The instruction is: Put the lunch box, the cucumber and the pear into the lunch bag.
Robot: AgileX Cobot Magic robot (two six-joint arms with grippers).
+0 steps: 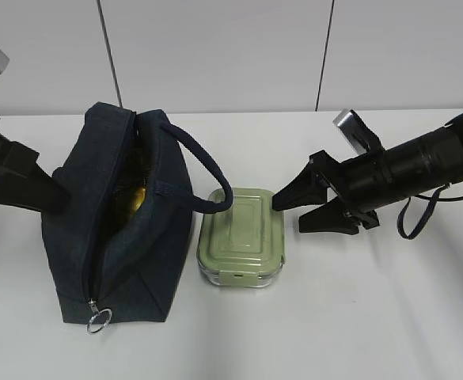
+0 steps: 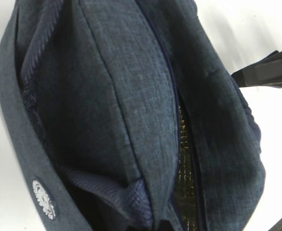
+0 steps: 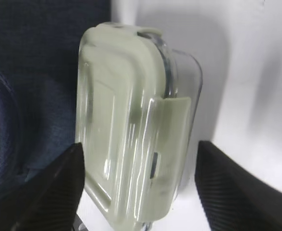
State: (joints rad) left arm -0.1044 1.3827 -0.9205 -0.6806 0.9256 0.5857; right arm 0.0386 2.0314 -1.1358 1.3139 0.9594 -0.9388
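The navy lunch bag (image 1: 120,237) stands at the left with its top zipper open; it fills the left wrist view (image 2: 126,110). A yellow patch inside the opening looks like the bag's shiny lining. The cucumber is hidden. The lunch box (image 1: 240,235), with its sage-green lid, lies on the table just right of the bag. My right gripper (image 1: 289,215) is open at the box's right end. In the right wrist view (image 3: 150,192) its jaws stand either side of the lunch box (image 3: 131,130), apart from it. My left gripper (image 1: 45,194) is against the bag's left side; its jaws are hidden.
The bag's strap handle (image 1: 203,170) loops over toward the lunch box. The zipper's metal ring pull (image 1: 98,320) hangs at the bag's front. The white table (image 1: 358,317) runs to a white wall behind.
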